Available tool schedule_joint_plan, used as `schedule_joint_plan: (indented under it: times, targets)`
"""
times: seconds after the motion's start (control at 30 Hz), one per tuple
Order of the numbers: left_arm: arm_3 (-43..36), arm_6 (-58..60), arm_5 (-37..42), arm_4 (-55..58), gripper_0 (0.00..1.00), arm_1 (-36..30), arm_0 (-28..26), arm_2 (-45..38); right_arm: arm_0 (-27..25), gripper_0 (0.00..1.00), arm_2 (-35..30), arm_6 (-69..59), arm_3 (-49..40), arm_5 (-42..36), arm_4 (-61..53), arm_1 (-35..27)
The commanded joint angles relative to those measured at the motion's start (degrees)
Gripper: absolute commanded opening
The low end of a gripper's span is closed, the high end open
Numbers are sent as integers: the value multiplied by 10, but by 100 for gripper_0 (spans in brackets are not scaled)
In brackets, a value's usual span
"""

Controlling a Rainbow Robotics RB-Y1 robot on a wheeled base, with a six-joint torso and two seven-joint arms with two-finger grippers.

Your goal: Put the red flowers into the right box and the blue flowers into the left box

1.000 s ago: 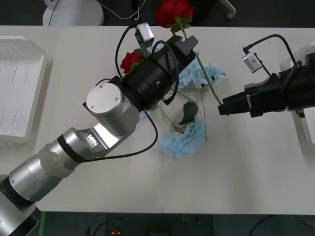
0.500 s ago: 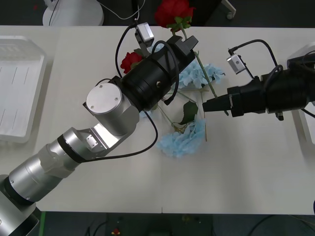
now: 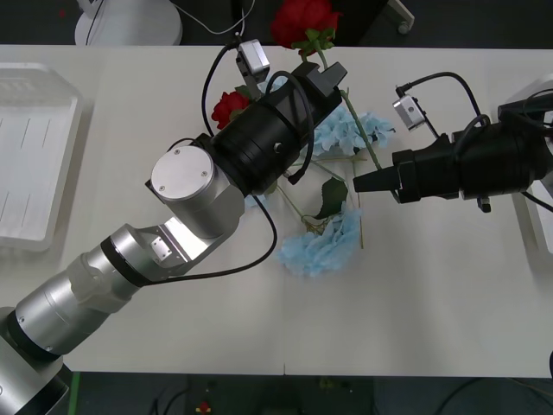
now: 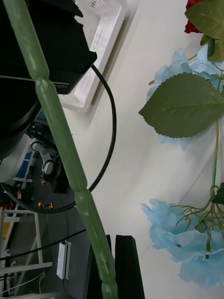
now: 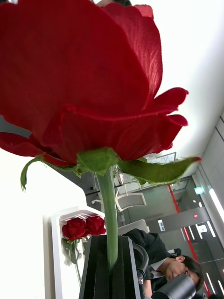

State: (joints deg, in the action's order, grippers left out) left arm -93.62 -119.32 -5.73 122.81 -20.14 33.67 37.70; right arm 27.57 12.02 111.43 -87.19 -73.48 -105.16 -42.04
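Table (image 3: 449, 294) is white, everything sits on it. Landmark: the pale blue flowers (image 3: 324, 242) piled at table centre, two clusters, one nearer the robot, one (image 3: 350, 134) farther back, green leaf (image 3: 331, 197) between them.

Left box (image 3: 30, 164): well to the left of the blue flowers, at the table's left edge, ribbed floor. Right box (image 3: 529, 212): well to the right of them, at the right edge, mostly hidden behind the right arm. In the left wrist view it (image 5: 56, 247) has two red roses (image 5: 84, 227) lying in it.

Left arm reaches diagonally across, over the left side of the blue flowers. Left gripper (image 3: 327, 76) sits just behind the far cluster, fingers closed tight on a rose stem (image 5: 109, 219) right below the bloom. That rose (image 3: 304, 22) is held up past the table's far edge, bloom above the fingers in the wrist view (image 5: 84, 79). Stem (image 3: 367, 147) runs from the gripper down across the far blue cluster.

Another red bloom (image 3: 229, 108) pokes out just left of the left arm, left of the blue flowers.

Right gripper (image 3: 363, 183) is just right of the leaf, between the two blue clusters, tip at the stem. Right wrist view: black fingers (image 4: 123, 268) closed with a narrow gap, green stem (image 4: 60, 140) running in between them, clamped as far as I can tell.
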Motion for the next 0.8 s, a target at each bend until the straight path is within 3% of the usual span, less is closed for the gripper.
schedule_joint_plan:
  times: [0.03,0.07,0.1,0.2,0.27,0.63,0.8]
  targets:
    - [-16,8,-2,6,27,5,26,1,30,0,2,-28,-21,13,3,14]
    - [-16,8,-2,6,56,4,26,0,31,0,3,-30,-21,14,5,14]
    - [-17,8,-2,5,71,3,26,0,32,0,2,-31,-21,14,5,14]
    - [-17,8,-2,5,84,1,26,0,33,0,2,-35,-21,14,5,14]
    - [-16,8,-2,6,99,1,26,-1,34,0,2,-37,-21,14,5,14]
    - [-21,5,-2,-2,100,-10,26,-4,35,0,2,-50,-21,17,11,2]
    - [-32,5,27,1,100,-60,24,-5,36,0,-5,-63,-21,18,40,-23]
